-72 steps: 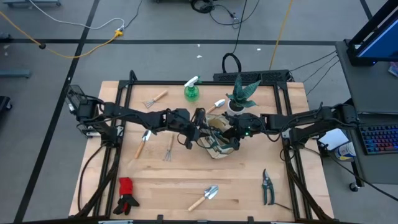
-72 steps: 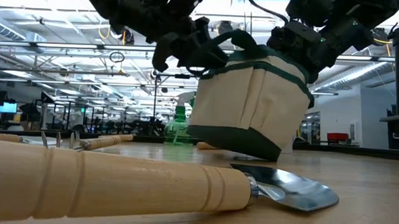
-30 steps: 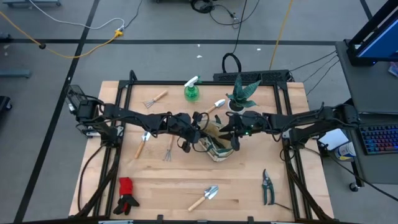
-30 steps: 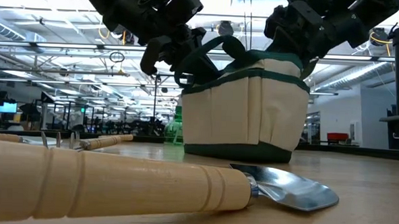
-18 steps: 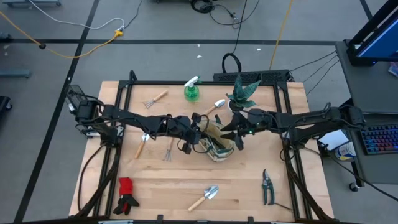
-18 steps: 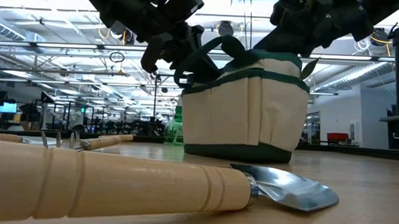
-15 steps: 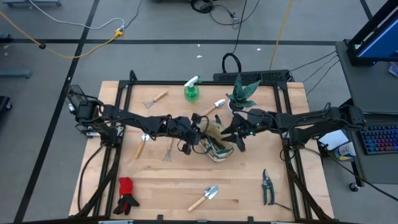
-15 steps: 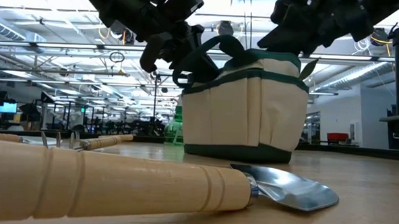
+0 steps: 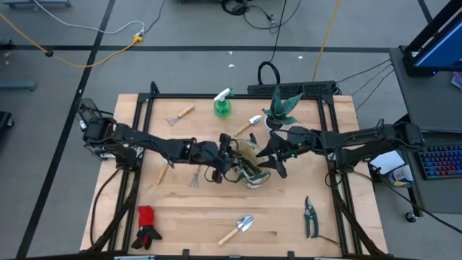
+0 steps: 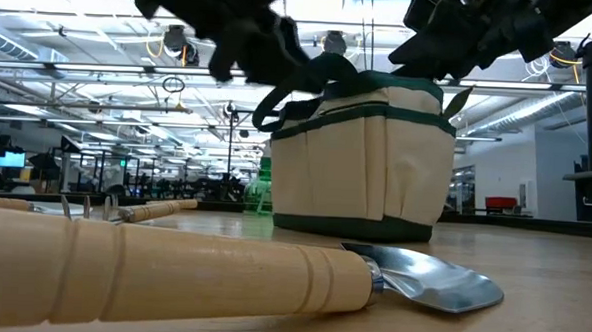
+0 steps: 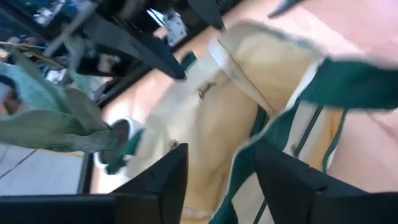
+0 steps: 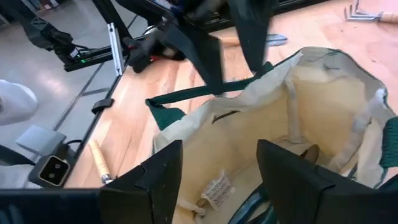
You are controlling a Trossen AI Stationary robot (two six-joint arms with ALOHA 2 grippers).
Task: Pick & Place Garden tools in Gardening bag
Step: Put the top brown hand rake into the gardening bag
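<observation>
Your gardening bag (image 9: pixel 249 167) stood upright near the centre of the bench (image 9: pixel 289 217), mouth open to the ceiling, with no tool visible inside it. Your left hand (image 9: pixel 225 160) sat at the bag's 9 o'clock rim and your right hand (image 9: pixel 276 160) at its 3 o'clock rim, both with fingers spread and gripping nothing.

The nearest tools lay around the bag like this: a small trowel (image 9: pixel 250 123) at about 12 o'clock, its long axis running from 7 to 1 o'clock; the fork (image 9: pixel 195 172) at 9 o'clock, nearly straight along 12 to 6; a second trowel (image 9: pixel 165 165) beyond it. Both of those sat under your left arm, so that arm looked the nearer for the fork. The pruning shears (image 9: pixel 310 215) at 5 o'clock favoured your right arm. The third trowel (image 9: pixel 237 230) lay at 6 o'clock, the gloves (image 9: pixel 148 225) at 8 o'clock, the rake (image 9: pixel 179 114) and spray bottle (image 9: pixel 222 105) toward 11 o'clock.

The overhead view gave you that layout, but not the bag's posture. The bench-level view showed the bag (image 10: pixel 361 159) standing square on its base with a dark handle loop drooping beside it. The right wrist view looked down into the bag's pale lining (image 12: pixel 273 130); the left wrist view showed a green strap (image 11: pixel 348 84) crossing the opening.
</observation>
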